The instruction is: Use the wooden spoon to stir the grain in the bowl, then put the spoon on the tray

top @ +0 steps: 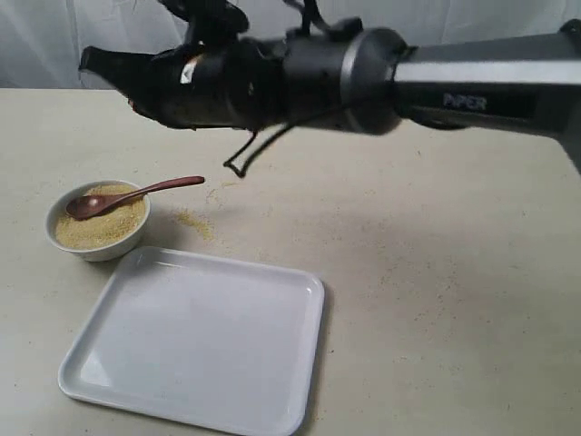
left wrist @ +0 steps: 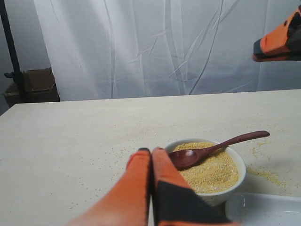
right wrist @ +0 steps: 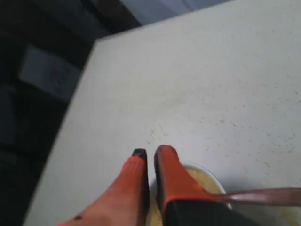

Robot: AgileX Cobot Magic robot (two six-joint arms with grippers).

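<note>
The small white bowl (top: 98,252) stands at the left of the table, filled with yellow-tan grain (top: 95,229). The dark wooden spoon (top: 136,193) lies with its scoop on the grain and its handle over the rim, pointing right; nothing holds it. The white tray (top: 195,341) lies just in front of the bowl. My right gripper (top: 91,62) hovers above and behind the bowl, shut and empty (right wrist: 151,153). My left gripper (left wrist: 151,151) is shut and empty, its tips well away from the bowl (left wrist: 235,181) and spoon (left wrist: 211,150). It is out of the exterior view.
Spilled grain (top: 195,222) is scattered on the table right of the bowl, under the spoon handle. The right arm (top: 363,73) spans the top of the exterior view. A white curtain (left wrist: 155,47) hangs behind the table.
</note>
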